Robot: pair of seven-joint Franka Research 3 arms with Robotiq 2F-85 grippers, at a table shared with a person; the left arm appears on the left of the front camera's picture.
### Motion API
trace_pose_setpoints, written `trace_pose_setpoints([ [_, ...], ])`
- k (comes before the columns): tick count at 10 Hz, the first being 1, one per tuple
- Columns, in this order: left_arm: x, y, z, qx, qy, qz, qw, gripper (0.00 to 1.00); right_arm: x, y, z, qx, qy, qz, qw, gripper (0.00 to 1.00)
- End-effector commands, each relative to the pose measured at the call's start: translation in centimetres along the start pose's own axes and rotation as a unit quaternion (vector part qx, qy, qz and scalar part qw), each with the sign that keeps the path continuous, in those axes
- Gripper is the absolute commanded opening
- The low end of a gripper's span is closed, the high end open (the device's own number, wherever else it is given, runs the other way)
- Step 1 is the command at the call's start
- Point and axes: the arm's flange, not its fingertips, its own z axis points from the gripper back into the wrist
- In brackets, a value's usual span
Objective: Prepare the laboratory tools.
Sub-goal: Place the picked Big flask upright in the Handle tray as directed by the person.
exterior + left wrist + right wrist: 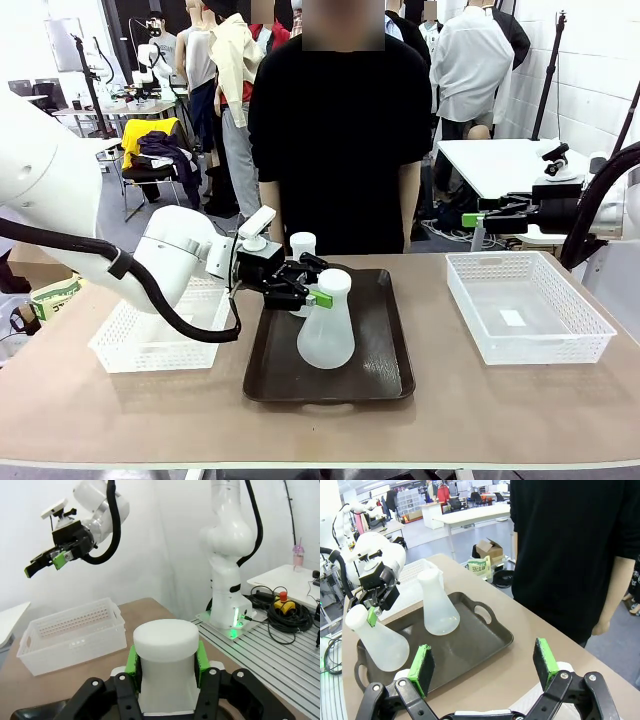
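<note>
Two translucent whitish flasks are on the dark brown tray [385, 375]. My left gripper [312, 294] is shut on the neck of the nearer flask [327, 335], whose base is down at the tray floor. In the left wrist view its capped neck [166, 652] sits between the green pads [132, 661]. The second flask [302, 243] stands free behind it, also seen as the far flask [437, 611] in the right wrist view. My right gripper [478, 219] hangs open in the air at the right, holding nothing; its own view shows its spread fingertips [482, 664] above the tray's [470, 647] near side.
One white mesh basket [150, 338] sits left of the tray and another [525, 305] to its right. A person in a black shirt [340, 120] stands at the far edge, arms down. The right arm's base [227, 587] and cables [290, 612] are beyond the table end.
</note>
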Motion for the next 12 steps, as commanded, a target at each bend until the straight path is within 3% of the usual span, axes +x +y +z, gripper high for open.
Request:
trace_pose_setpoints([
  [1,0.5,0.8,0.0,-0.005,0.019,0.021,1.000,0.38,0.0,0.2,0.0,-0.005,0.006,-0.008,1.000,1.00],
  [4,0.5,0.5,0.0,-0.018,0.027,0.045,0.998,0.95,0.0,0.2,0.0,-0.005,0.006,-0.008,1.000,1.00],
  [5,0.6,0.2,-0.1,-0.023,0.037,0.051,0.998,1.00,0.0,0.2,0.0,-0.005,0.006,-0.008,1.000,1.00],
  [12,1.9,-2.0,0.5,-0.011,0.088,0.075,0.993,1.00,0.0,0.2,0.0,-0.005,0.006,-0.008,1.000,1.00],
])
